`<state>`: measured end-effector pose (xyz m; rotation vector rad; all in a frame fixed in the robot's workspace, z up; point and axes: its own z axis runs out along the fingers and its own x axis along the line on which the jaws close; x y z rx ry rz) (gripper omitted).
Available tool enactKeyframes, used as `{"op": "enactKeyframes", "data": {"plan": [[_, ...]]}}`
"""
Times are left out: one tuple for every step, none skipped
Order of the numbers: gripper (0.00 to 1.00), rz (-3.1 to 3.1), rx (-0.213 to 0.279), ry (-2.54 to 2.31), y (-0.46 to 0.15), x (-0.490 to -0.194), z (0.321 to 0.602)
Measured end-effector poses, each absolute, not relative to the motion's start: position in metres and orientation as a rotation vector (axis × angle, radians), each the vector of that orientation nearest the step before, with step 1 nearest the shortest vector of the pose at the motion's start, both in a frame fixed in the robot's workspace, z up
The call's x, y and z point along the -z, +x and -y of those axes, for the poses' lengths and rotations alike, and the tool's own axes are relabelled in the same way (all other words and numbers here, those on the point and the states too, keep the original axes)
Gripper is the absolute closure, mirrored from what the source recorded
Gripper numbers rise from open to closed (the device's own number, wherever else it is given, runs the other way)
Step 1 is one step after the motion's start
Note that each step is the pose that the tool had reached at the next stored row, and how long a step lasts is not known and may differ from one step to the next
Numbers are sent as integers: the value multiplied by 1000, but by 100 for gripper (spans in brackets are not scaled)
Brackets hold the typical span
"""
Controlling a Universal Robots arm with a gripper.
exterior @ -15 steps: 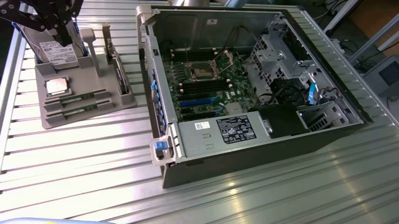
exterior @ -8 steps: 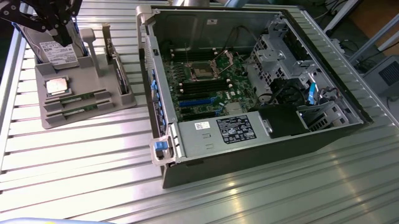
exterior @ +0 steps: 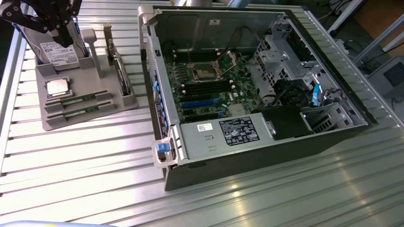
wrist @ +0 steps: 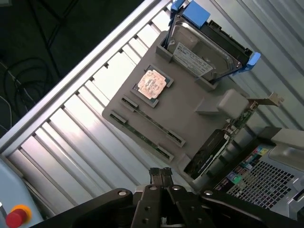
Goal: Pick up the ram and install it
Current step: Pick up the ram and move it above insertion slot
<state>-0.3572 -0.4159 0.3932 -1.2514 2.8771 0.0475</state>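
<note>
Hovering with the gripper (wrist: 160, 172) pinched fully shut, fingers pressed together, clasping nothing and touching nothing. Poised above the grey holder (exterior: 120, 101) on the slatted bench (exterior: 94, 161), nearest the ram slots. Down in the holder's two parallel slots, just beside the square CPU chip (exterior: 57, 87): the ram (exterior: 79, 98), seated lengthwise, and a second stick (exterior: 81, 112) right alongside. Off to the exterior view's right, well apart from the gripper, an open computer case (exterior: 265, 156).

Ribbed metal table (exterior: 88, 161), bright glare on slats, dark floor (wrist: 71, 23), loose cables (wrist: 19, 95)
</note>
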Motion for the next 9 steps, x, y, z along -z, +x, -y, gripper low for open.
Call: {"op": "enactKeyframes", "data": {"plan": [[89, -2874, -47, -1259, -357, -393, 416], [89, -2871, -47, -1267, -357, -393, 416], [89, -2867, -47, -1275, -357, -393, 416], [89, -2863, -46, -1286, -357, -393, 416], [89, -2859, -46, -1295, -357, -393, 416], [89, -2854, -45, -1305, -357, -393, 416], [89, -2849, -45, -1317, -357, -393, 416], [89, -2844, -44, -1330, -357, -393, 416], [89, -2838, -44, -1343, -357, -393, 416]]}}
